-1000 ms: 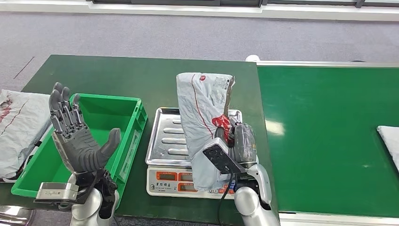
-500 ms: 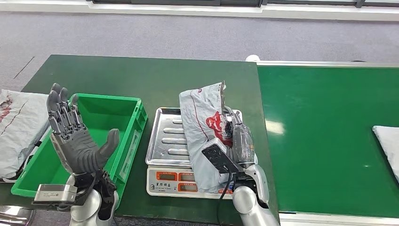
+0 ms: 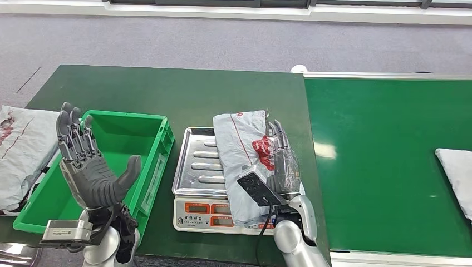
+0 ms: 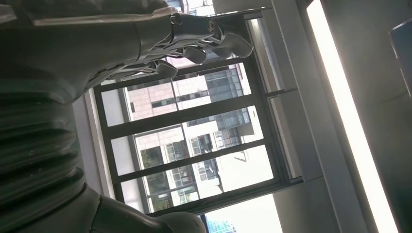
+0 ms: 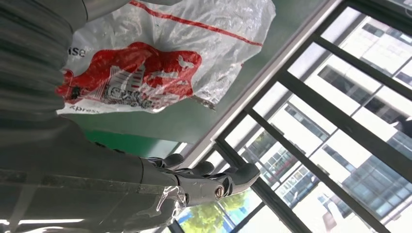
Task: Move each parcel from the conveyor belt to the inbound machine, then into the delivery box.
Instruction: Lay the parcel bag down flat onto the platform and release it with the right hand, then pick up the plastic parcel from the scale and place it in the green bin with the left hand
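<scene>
A grey plastic parcel [image 3: 242, 161] with red print lies across the steel tray of the weighing scale [image 3: 195, 167], its near end draped over the scale's front panel. My right hand [image 3: 283, 164] stands upright just beside the parcel's right edge, fingers [image 3: 275, 132] extended and apart, gripping nothing; the right wrist view shows the bag [image 5: 160, 58] apart from my straightened fingers [image 5: 209, 182]. My left hand [image 3: 92, 167] is raised palm-open over the near end of the green delivery crate [image 3: 150, 161], fingers spread, holding nothing. A second grey parcel [image 3: 457, 172] rests on the green conveyor belt [image 3: 384, 161] at the far right. More grey bags [image 3: 19, 150] lie left of the crate.
</scene>
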You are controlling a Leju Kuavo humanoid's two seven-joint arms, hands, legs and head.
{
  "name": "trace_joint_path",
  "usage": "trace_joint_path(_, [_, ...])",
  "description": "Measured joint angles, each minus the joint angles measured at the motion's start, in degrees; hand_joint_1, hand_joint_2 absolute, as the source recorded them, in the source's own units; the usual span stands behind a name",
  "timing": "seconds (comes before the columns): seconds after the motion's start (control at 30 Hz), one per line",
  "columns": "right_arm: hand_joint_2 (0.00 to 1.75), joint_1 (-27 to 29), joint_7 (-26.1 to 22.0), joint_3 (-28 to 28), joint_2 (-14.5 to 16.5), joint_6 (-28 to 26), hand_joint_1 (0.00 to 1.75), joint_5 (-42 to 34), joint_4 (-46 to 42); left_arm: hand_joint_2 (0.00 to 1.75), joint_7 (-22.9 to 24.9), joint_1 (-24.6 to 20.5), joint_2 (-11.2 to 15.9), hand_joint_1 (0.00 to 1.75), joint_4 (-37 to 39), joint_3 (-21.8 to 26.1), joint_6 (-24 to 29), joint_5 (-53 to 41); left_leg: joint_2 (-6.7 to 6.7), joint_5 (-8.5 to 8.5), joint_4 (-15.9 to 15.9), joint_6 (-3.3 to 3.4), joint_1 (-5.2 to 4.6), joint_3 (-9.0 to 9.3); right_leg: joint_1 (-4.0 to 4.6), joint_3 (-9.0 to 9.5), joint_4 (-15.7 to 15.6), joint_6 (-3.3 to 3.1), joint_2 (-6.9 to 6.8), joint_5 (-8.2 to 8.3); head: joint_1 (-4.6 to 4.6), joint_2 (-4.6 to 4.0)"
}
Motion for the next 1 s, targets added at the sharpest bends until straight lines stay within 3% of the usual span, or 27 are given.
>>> trace_joint_path(0.17, [1.75,0.4,-0.6,0.1,-0.1,-2.7,0.00,1.5,-1.3,1.75,0.0,0.1,0.0,0.00,-0.1,0.0,0.1,0.0,0.00,0.00,0.0,0.00,0.00,0.00,0.00,0.00,0.0,0.00,-0.01,0.00,0.00,0.00])
trace_joint_path(0.37, [1.75,3.3,-3.4,0.2,-0.6,-16.1,0.00,6.6,-9.9,1.75,0.0,0.4,0.0,0.00,-0.4,0.0,0.1,0.4,0.00,-0.01,0.0,0.01,0.00,0.00,-0.01,-0.02,0.0,0.00,0.00,0.00,0.00,0.00])
trace_joint_path(0.47, [1.75,5.3,-7.4,0.0,-0.8,-21.3,0.00,8.5,-15.3,1.75,0.0,0.4,0.0,0.00,-0.4,0.0,0.0,0.8,0.00,-0.03,0.0,0.01,0.00,0.00,-0.01,-0.03,0.0,0.01,0.02,-0.01,0.00,0.00])
trace_joint_path(0.7, [1.75,8.5,-23.5,-3.6,1.0,-22.5,0.00,9.9,-26.4,1.75,2.1,-0.7,0.1,0.00,0.9,-2.0,-3.3,0.8,0.00,-0.03,0.0,0.00,0.00,0.04,-0.01,0.02,0.0,0.02,0.00,-0.01,0.01,0.00])
trace_joint_path(1.0, [1.75,9.5,-24.3,-4.9,1.0,-22.6,0.00,9.9,-35.5,1.75,4.2,-4.0,0.3,0.00,5.3,-5.5,-5.5,-1.0,0.03,-0.01,0.0,0.02,-0.01,0.08,-0.03,0.05,0.0,0.04,0.01,0.03,-0.01,0.00])
